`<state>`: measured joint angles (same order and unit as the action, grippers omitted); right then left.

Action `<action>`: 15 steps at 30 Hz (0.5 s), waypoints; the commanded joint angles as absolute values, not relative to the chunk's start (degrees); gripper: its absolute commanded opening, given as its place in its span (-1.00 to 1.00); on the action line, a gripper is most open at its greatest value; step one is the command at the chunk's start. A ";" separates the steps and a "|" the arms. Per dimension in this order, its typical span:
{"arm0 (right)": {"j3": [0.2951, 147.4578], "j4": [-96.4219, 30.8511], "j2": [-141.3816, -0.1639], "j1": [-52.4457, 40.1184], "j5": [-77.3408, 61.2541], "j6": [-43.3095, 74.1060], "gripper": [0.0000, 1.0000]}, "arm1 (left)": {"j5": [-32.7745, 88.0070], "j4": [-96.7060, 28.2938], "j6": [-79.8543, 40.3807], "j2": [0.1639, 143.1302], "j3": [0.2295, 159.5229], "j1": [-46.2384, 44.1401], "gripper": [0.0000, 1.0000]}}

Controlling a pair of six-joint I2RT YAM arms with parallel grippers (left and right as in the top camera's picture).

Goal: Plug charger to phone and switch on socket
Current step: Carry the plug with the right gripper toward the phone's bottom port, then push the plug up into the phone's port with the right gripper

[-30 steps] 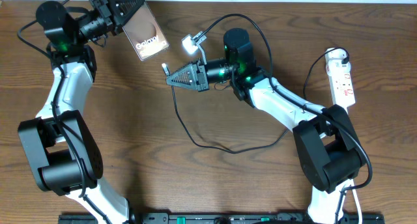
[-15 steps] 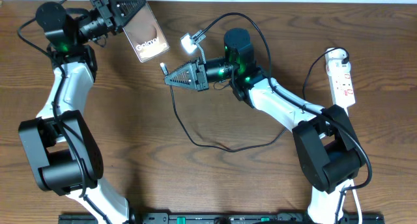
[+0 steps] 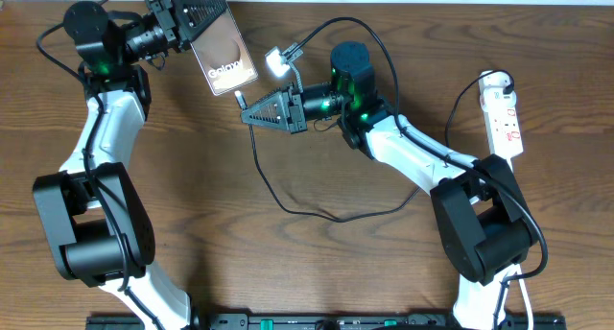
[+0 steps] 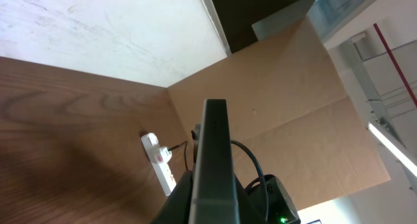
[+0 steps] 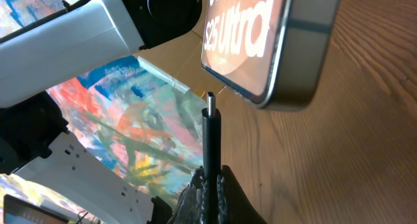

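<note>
My left tool [image 3: 185,21] is clamped on the phone [image 3: 228,59] and holds it up at the far side. My right tool [image 3: 247,117] pinches the charger [image 5: 210,139] tip just beside the phone's end, not in yet. The socket [image 3: 506,114] lies far right, and I think its switch comes last. The tabletop [image 3: 288,272] is brown wood, with a white wall [image 4: 98,28] behind it.

White socket [image 3: 506,116] on wooden table [image 3: 240,268]

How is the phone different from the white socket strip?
The phone is brown with white lettering; the socket is white with red marks. The phone is gripped by the left gripper; the socket lies untouched on the table. The phone is broader, the socket narrower. Both are rectangular.
</note>
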<state>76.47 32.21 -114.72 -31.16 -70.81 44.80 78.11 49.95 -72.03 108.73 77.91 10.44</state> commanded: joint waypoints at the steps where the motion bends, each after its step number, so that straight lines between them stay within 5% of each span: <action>1: 77.19 32.40 -115.31 -31.38 -71.50 45.41 -0.98 | 78.87 50.70 -72.51 107.59 77.95 10.63 -0.86; 15: 77.19 32.40 -115.31 -30.68 -71.48 45.39 -0.98 | 80.16 50.70 -72.53 107.59 77.95 10.63 -0.85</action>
<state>76.47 32.21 -114.72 -30.96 -70.81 44.80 79.26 49.95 -72.03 108.73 77.91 10.44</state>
